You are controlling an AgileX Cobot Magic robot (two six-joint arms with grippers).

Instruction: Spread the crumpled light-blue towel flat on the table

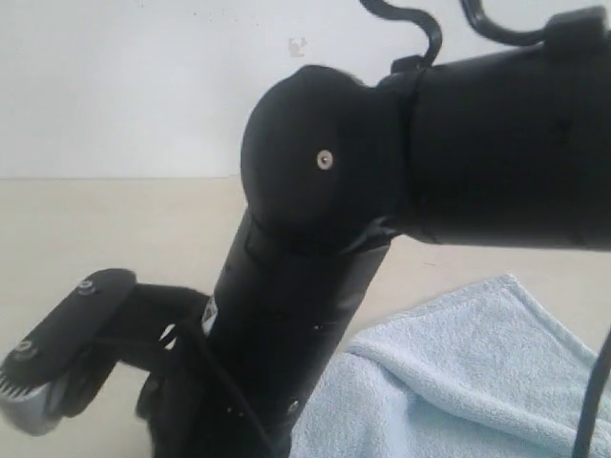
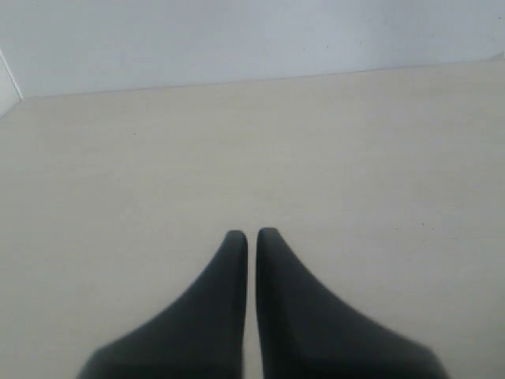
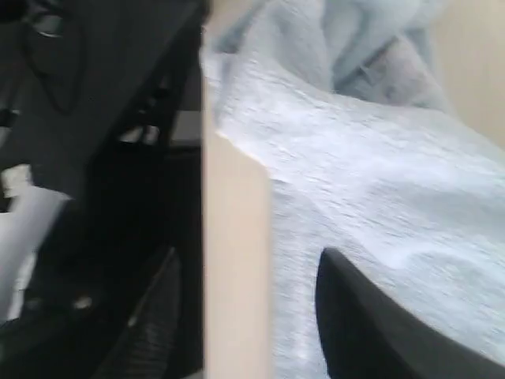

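Two pincers: we are holding the left pincer [image 2: 251, 237] clenched over bare bench [image 2: 237, 142], away from the towel [image 3: 379, 181], and the right pincer [image 3: 248, 260] released over the towel's edge, probably letting it settle flat.

A pale light-blue fluffy terry towel [image 3: 379, 181] lies rumpled on the pale beige wooden counter [image 3: 237, 237], near its rim; the right gripper [image 3: 248, 260] holds its black jaws apart, one over the towel, one past the rim.

Soft even light; blurry right wrist view.
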